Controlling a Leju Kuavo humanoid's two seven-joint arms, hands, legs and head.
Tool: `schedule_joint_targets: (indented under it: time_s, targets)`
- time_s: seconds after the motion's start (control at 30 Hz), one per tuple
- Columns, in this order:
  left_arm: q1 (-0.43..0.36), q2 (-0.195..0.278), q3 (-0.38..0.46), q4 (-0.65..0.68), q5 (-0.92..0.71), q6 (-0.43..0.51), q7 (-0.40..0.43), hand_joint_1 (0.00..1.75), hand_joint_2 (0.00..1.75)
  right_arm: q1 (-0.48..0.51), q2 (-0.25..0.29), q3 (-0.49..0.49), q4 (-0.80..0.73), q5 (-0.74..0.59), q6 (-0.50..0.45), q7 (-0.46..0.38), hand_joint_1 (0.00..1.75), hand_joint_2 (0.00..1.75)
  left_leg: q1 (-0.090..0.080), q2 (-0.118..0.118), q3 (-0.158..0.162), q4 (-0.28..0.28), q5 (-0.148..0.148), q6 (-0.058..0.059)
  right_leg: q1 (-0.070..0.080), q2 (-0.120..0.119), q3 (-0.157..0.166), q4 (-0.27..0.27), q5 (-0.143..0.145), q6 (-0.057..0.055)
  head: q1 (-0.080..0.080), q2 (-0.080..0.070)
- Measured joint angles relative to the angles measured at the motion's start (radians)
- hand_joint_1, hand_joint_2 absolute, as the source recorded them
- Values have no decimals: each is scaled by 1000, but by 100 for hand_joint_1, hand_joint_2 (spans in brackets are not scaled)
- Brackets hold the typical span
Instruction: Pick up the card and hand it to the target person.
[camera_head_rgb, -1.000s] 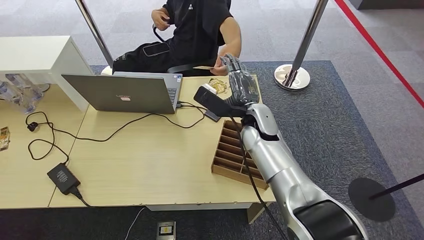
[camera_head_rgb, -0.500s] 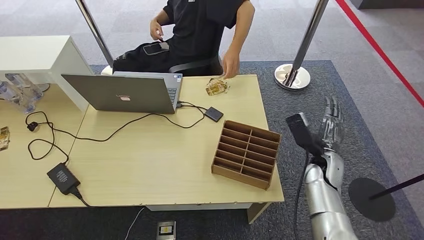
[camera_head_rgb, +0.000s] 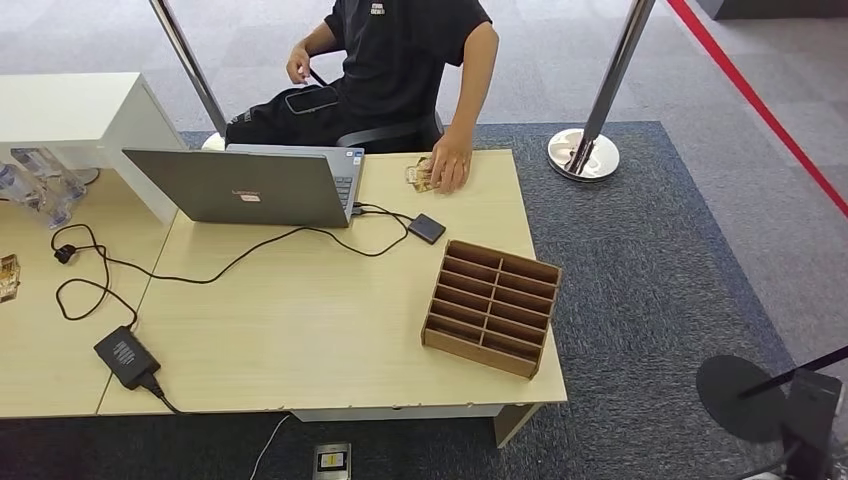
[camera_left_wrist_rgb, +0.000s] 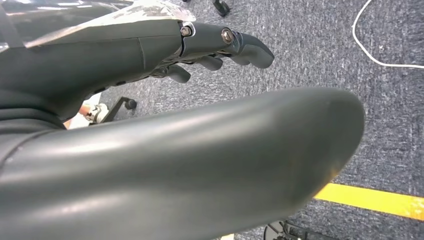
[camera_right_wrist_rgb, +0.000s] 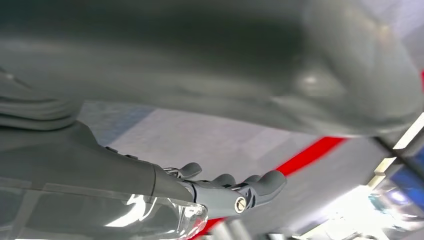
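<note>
Head view: the card lies at the table's far edge, about twelve o'clock from the tray, partly under the person's hand, which rests on it. It looks thin, stiff and light, likely slick on the wood and hard to lift flat; I judge the best hold to be a pinch on a free edge, or sliding it to the table's rim first. With the person's hand on it, the handover seems done already. At ten o'clock from the tray sit a small dark box and the laptop, its cable running across to the adapter at eight o'clock. Two posts stand behind the table. The tray lies between the robot and the card, so any reach must pass over or beside it.

Left wrist view: the left hand hangs over grey carpet, fingers loosely curled and a little apart, holding nothing. A white cord and a yellow stripe cross the floor.

Right wrist view: the right hand is empty too, fingers slightly bent and separated, over pale floor with a red line.
</note>
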Motion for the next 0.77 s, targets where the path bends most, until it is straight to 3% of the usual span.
schedule_joint_targets:
  time_s: [0.2, 0.4, 0.57, 0.77]
  targets:
    - [-3, -2, 0, 0, -4, 4, 0, 0, 0, 20, -23, -162, 105, 42, 0, 56, 0, 0, 0, 1, 0, 0, 0, 0, 0, 0, 1, 0, 0, 0, 0, 0]
    - [-4, -3, 2, 0, 0, 16, 3, 0, 0, 36, -76, -277, 373, 216, 0, 312, 0, 0, 0, 0, 1, 0, 0, 0, 0, 0, 1, 0, 0, 0, 0, 0]
    - [-4, -4, 2, 0, -1, 18, 3, 0, 0, 76, -86, -304, 589, 264, 40, 500, 0, 0, 0, 0, 1, 0, 0, 0, 0, 0, 1, 0, 0, 0, 0, 0]
    - [-4, -4, 2, 0, -4, 17, 3, 0, 0, 115, -75, -311, 709, 273, 122, 603, 0, 0, 1, 0, 1, -1, 0, 0, 1, 0, 1, 0, -1, 0, 0, 0]
